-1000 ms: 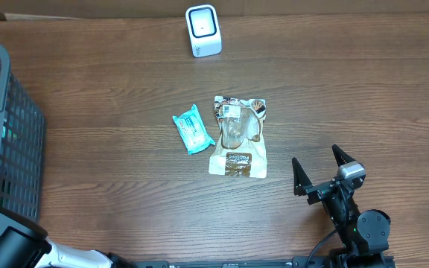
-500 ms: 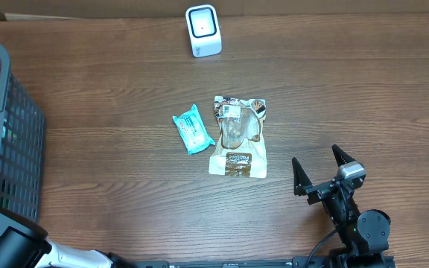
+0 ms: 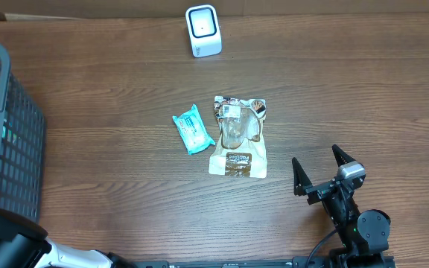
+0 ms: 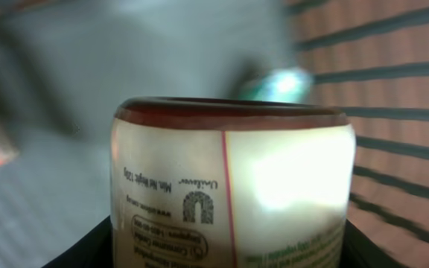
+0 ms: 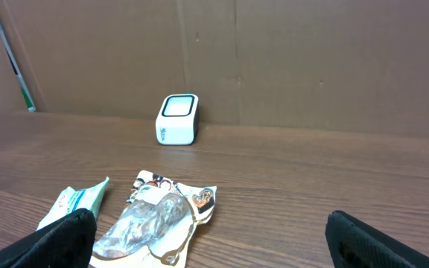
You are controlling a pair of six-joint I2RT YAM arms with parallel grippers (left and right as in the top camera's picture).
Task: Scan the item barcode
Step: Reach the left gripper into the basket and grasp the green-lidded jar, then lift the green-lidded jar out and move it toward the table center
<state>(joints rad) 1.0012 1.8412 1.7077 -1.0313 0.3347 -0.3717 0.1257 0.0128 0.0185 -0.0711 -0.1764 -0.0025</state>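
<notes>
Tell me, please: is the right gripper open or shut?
Open. In the overhead view the right gripper shows its two fingers spread wide apart, with nothing held between them.

Brown wood-grain table [image 3: 348,89] under everything. Flat clear-and-brown plastic pouch [image 3: 237,136] lying mid-table. Small teal plastic packet [image 3: 193,129] just left of pouch. Dark grey mesh plastic basket [image 3: 17,141] far left of pouch. Brown cardboard wall [image 5: 311,59] behind pouch.
</notes>
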